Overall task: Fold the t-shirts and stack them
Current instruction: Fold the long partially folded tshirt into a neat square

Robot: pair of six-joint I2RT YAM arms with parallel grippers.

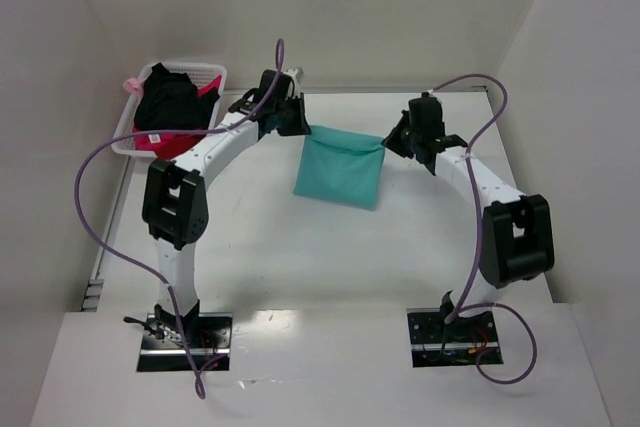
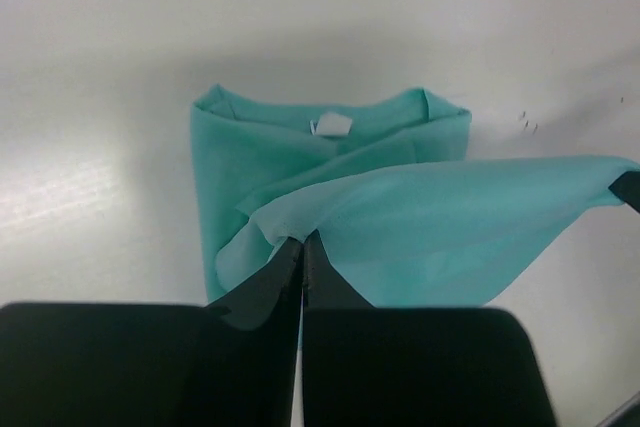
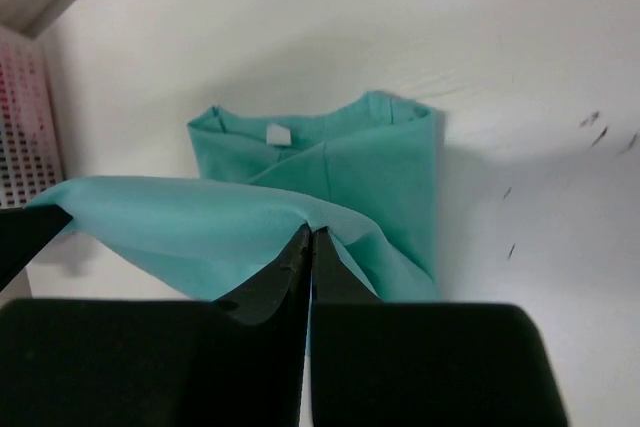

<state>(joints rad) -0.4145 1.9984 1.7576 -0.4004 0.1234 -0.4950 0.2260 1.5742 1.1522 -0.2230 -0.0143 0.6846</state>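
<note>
Top external: left end effector (image 1: pixel 303 127), right end effector (image 1: pixel 391 144) pinch t-shirt (image 1: pixel 340 173), seemingly taut.

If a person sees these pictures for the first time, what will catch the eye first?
The teal t-shirt at mid-table stands out. The left fingers and the right fingers, both shut, each pinch one end of its lifted edge, which stretches between the arms, and the folded rest lies on the table. Next comes the white basket at the far left, holding a black shirt and a pink-red shirt.
</note>
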